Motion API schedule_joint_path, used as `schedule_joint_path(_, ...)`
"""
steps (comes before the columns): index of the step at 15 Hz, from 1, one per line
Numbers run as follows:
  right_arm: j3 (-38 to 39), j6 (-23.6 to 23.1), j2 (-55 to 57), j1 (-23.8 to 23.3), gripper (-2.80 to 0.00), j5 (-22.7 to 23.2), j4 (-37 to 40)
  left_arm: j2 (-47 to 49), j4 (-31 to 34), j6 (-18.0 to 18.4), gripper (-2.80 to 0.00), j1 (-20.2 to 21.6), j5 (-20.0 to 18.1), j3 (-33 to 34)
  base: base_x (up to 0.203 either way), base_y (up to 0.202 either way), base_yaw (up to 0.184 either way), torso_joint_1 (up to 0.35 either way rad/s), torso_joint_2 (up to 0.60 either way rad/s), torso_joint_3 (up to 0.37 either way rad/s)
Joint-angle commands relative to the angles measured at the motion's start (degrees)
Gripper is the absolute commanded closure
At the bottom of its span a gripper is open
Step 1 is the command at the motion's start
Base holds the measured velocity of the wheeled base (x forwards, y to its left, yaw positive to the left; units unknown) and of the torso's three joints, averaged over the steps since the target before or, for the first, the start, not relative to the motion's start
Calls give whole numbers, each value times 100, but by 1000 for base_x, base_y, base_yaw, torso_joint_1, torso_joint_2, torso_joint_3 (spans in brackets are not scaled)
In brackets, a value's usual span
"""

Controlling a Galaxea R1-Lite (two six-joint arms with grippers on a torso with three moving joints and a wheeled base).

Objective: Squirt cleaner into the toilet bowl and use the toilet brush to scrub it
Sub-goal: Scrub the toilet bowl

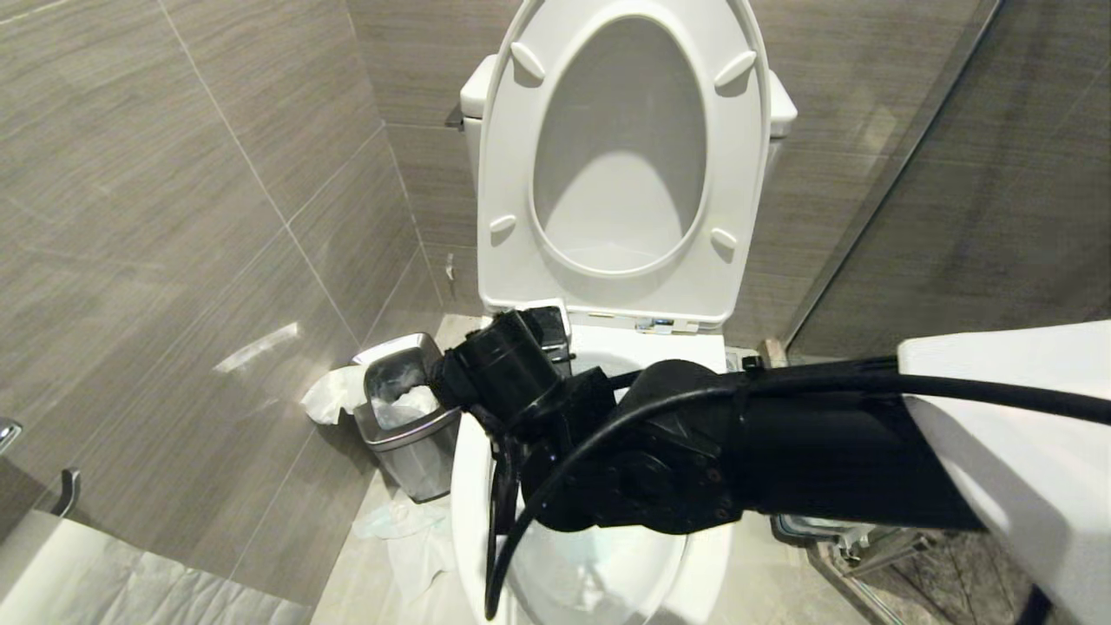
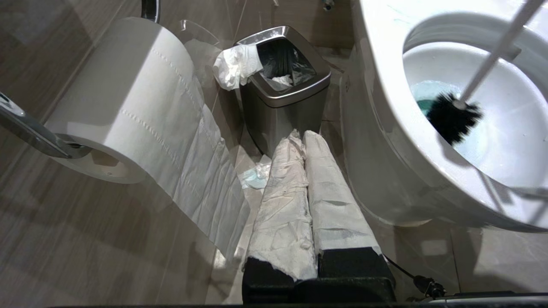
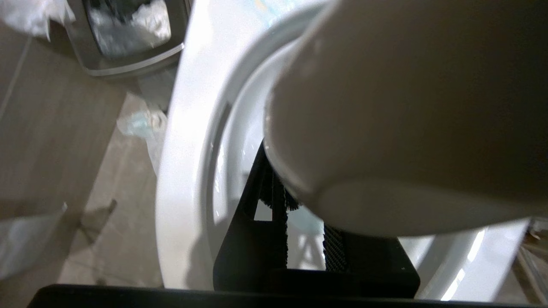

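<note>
The right hand (image 1: pixel 503 486) is held over the toilet bowl (image 1: pixel 469 486), near the rim on the waste bin's side, and its fingers (image 3: pixel 239 239) are pinched on the white handle of the toilet brush (image 2: pixel 454 117). The rounded handle tip is seen very close in the right wrist view, rising out past the fingers. From the grip the handle slopes down into the bowl, and the black bristle head is in the cleaner (image 2: pixel 424 100), which shows as teal-tinted water at the bottom of the bowl.

Several slips are judged possible. The grip is taken on a smooth, round handle, so it could turn or slide between the fingers under scrubbing force. A hard stroke could flick tinted water over the rim onto the floor. The black cable (image 1: pixel 555 469) looped under the wrist hangs near the bowl's rim and might snag or dip.

The left hand (image 2: pixel 306 196), wrapped in white paper and pressed together, is parked beside the bowl's outer wall, pointing at the waste bin (image 2: pixel 282 94), with the toilet paper roll (image 2: pixel 124 98) further out.
</note>
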Motion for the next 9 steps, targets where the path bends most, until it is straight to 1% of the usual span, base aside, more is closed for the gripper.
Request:
schedule_joint_path(1, 626, 62, -556, 71, 0, -35, 8, 7, -1, -1, 0, 0, 1, 0, 0, 0, 0, 0, 0, 0)
schedule_joint_path(3, 1359, 235, -1016, 77, 0, -71, 0, 7, -1, -1, 0, 0, 1, 0, 0, 0, 0, 0, 0, 0)
schedule_joint_path(5, 1869, 357, -1436, -134, 0, -107, -8, 7, -1, -1, 0, 0, 1, 0, 0, 0, 0, 0, 0, 0)
schedule_joint_path(7, 1894, 326, -1559, -499, 0, -114, -12, 7, -1, -1, 0, 0, 1, 0, 0, 0, 0, 0, 0, 0)
schedule_joint_path(9, 1737, 200, -1549, -751, 0, -116, -21, 7, -1, -1, 0, 0, 1, 0, 0, 0, 0, 0, 0, 0)
